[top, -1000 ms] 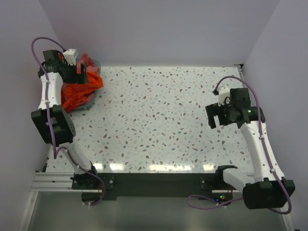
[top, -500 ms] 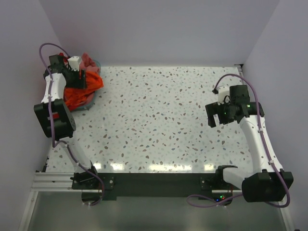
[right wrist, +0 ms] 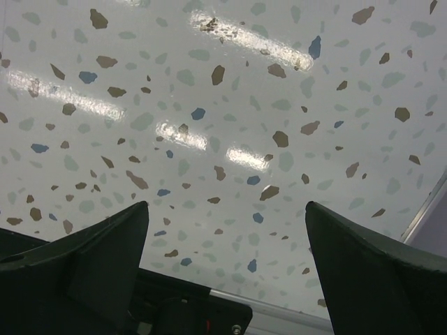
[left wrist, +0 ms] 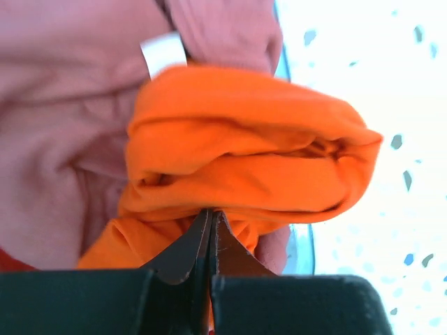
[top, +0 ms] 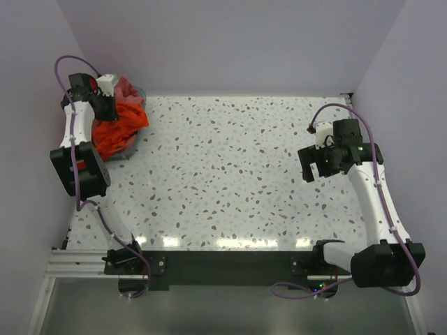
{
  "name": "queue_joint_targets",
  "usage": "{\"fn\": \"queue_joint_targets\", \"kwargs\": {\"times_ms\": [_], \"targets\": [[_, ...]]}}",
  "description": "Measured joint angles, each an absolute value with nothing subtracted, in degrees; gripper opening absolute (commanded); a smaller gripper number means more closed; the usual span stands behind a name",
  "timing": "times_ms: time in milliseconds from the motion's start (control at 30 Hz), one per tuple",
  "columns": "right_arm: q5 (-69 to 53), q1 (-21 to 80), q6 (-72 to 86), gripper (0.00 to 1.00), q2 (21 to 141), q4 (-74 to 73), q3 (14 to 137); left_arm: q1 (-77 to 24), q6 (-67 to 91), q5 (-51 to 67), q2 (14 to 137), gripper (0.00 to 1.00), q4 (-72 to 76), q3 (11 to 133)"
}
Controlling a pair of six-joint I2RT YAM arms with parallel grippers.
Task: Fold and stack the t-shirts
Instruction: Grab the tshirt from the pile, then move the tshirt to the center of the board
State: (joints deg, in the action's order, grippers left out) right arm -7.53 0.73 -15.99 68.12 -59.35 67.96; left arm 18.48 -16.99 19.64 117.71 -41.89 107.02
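Note:
The t-shirts lie bunched in a heap at the table's far left corner. The bright orange t-shirt (top: 129, 118) (left wrist: 244, 139) is on top, the dusty pink one (top: 126, 86) (left wrist: 63, 112) behind it, and the red one (top: 105, 143) below. My left gripper (top: 112, 110) (left wrist: 209, 218) sits on the heap, its jaws pressed together on a fold of the orange t-shirt. My right gripper (top: 313, 167) (right wrist: 227, 216) hovers over bare table at the right, open and holding nothing.
The heap rests in a clear bluish bin (left wrist: 305, 244) against the left wall. A white label (left wrist: 162, 50) shows on the pink shirt. The speckled table (top: 230, 160) stretches between the arms, with walls on three sides.
My left gripper has closed on the orange t-shirt after reaching a little further into the heap. The right arm has shifted only slightly.

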Motion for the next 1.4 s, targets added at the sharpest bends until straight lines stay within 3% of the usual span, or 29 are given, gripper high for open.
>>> {"fn": "queue_joint_targets", "kwargs": {"times_ms": [400, 667, 1033, 1233, 1267, 1300, 1333, 1367, 1400], "targets": [[-7.5, 0.7, -16.6, 0.96, 67.8, -59.4, 69.6, 18.5, -8.9, 28.1, 101.0, 0.0, -33.9, 115.4], [-7.1, 0.7, -16.6, 0.96, 66.3, -59.1, 71.4, 17.6, 5.3, 36.4, 97.0, 0.0, -21.1, 124.7], [-7.0, 0.7, -16.6, 0.96, 65.2, -58.7, 71.8, 6.4, 25.3, 42.3, 96.4, 0.0, -3.0, 130.2], [-7.4, 0.7, -16.6, 0.96, 65.2, -58.7, 72.0, 2.2, 33.9, 45.4, 93.5, 0.0, 6.1, 124.1], [-7.6, 0.7, -16.6, 0.96, 65.2, -58.7, 72.0, 2.0, 35.0, 45.9, 91.9, 0.03, 8.3, 120.2], [-8.1, 0.7, -16.6, 0.96, 65.3, -58.7, 72.0, 2.0, 35.7, 46.6, 89.7, 0.19, 9.3, 115.2], [-8.6, 0.7, -16.6, 0.96, 65.4, -58.7, 72.0, 2.3, 36.4, 47.6, 87.7, 0.44, 9.8, 110.8], [-9.1, 0.7, -16.6, 0.98, 65.6, -58.8, 72.1, 2.9, 37.2, 48.6, 85.9, 0.83, 11.2, 106.2], [-10.1, 0.7, -16.8, 0.99, 65.9, -58.9, 72.3, 3.6, 38.0, 49.8, 83.5, 1.0, 12.7, 100.3]]}}
